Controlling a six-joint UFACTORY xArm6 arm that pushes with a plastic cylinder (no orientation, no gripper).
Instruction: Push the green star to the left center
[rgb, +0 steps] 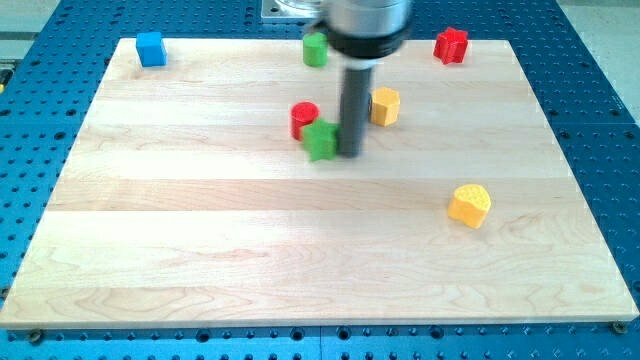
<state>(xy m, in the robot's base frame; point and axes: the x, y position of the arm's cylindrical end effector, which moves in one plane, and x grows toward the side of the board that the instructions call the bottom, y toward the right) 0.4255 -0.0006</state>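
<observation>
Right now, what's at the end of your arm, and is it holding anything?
No claw: just my tip, holding nothing, right against the view's right side of the green star.

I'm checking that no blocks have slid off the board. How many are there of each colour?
Blue: 2, the blue block and a second blue block mostly hidden behind my arm
Green: 2, the green block and the green star
Red: 2, the red block and the red cylinder
Yellow: 2, the yellow block and the second yellow block
Total: 8
</observation>
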